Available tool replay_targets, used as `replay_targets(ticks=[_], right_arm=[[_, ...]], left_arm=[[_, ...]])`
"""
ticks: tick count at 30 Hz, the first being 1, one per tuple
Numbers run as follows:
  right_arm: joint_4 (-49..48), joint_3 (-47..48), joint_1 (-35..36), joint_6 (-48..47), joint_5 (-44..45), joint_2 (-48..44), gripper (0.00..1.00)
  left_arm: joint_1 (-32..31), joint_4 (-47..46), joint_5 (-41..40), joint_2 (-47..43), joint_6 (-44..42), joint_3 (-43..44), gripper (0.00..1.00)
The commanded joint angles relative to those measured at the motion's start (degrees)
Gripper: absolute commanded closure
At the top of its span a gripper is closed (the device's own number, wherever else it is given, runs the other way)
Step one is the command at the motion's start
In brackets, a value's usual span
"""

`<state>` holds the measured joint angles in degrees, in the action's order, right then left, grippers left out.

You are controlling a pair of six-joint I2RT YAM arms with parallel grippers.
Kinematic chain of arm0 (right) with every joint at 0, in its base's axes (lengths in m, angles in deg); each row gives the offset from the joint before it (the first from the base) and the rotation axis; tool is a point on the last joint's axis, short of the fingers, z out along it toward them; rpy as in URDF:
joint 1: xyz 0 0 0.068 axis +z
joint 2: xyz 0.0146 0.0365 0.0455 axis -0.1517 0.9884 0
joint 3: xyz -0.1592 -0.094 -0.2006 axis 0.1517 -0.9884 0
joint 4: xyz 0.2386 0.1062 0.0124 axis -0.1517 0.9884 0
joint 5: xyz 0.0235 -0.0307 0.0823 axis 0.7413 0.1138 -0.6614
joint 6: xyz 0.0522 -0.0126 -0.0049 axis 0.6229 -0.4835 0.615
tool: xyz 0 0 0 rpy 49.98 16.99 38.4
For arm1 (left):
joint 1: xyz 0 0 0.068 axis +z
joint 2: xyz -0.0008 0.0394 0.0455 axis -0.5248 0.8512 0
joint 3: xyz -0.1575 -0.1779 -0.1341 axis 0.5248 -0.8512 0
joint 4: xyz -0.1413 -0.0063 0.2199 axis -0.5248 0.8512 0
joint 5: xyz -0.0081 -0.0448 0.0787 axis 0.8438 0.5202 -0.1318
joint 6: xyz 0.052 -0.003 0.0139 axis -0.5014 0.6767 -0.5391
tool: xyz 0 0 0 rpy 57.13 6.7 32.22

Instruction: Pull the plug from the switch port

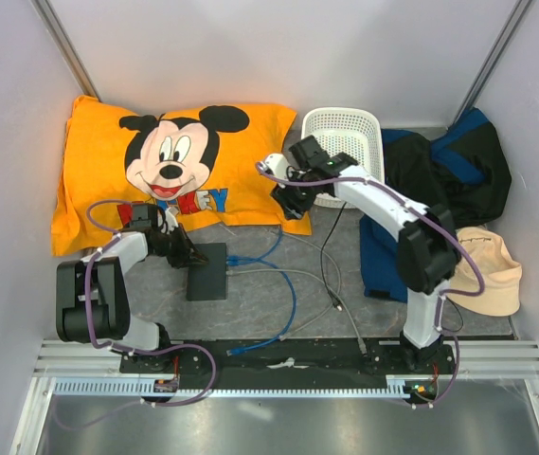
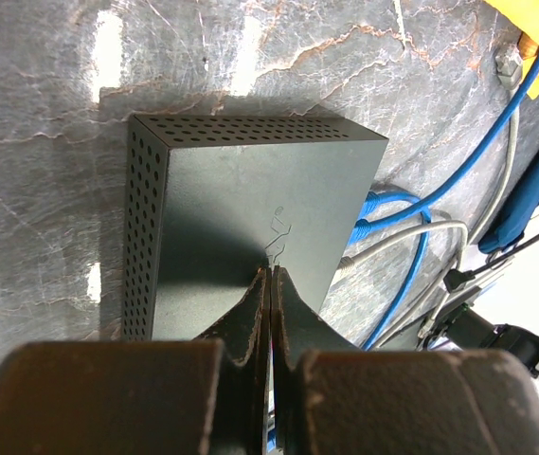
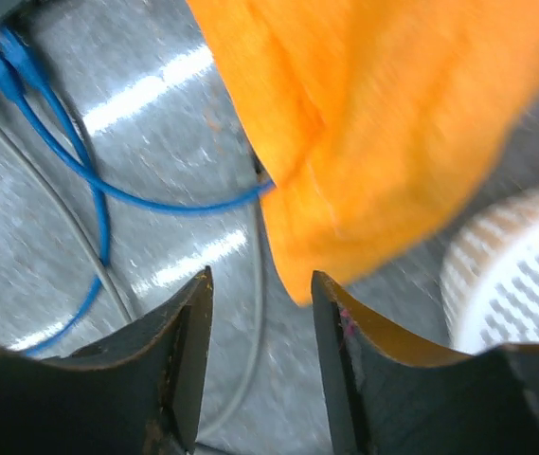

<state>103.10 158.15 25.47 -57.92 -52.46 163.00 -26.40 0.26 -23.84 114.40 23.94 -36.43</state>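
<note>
Switch port (image 2: 250,199), a flat matte dark-grey box, lies directly under the left tool (image 2: 269,280), whose fingers press together against its top. The right tool (image 3: 260,277), spread, hangs well apart above the corner of an orange fabric cushion (image 3: 392,123).

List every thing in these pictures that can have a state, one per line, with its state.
switch port: lying flat, plugs in its edge sockets.
blue cable: plugged into the switch port's edge.
left gripper: shut, tips at the switch port's top.
right gripper: open, holding nothing.
basket: upright, open side up.
</note>
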Motion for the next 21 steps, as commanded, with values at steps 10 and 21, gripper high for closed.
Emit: replay_targets(ticks=[10,21], right_arm=[[-4.62,-18.32,-5.45,-3.45,8.84,-4.31,0.55],[-4.90,-17.62,-5.37,-2.04,7.96,-2.19,0.58]], left_arm=[[-0.69,-0.48,-9.92,2.35,-4.00,-1.54,0.98],[-0.77,-0.30,-10.10,0.50,-4.35,-2.33,0.98]])
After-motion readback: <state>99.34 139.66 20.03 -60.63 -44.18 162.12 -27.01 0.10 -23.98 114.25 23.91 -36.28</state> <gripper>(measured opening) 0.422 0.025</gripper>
